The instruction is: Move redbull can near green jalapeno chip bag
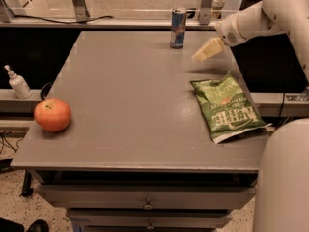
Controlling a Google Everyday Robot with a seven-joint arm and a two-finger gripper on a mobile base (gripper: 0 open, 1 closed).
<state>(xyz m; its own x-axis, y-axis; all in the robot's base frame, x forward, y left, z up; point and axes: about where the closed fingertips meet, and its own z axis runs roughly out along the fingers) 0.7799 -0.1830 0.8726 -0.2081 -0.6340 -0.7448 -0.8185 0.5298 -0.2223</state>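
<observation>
The redbull can [178,28] stands upright at the far edge of the grey table [130,105], blue and silver. The green jalapeno chip bag [226,106] lies flat near the table's right edge, white lettering up. My gripper [206,50] hangs above the table, to the right of the can and a little nearer, beyond the bag's far end. It touches neither and holds nothing.
A red-orange apple [52,114] sits at the table's left front. A white pump bottle [18,82] stands on a ledge left of the table. A railing runs behind the table. My white arm [285,178] is at the right front.
</observation>
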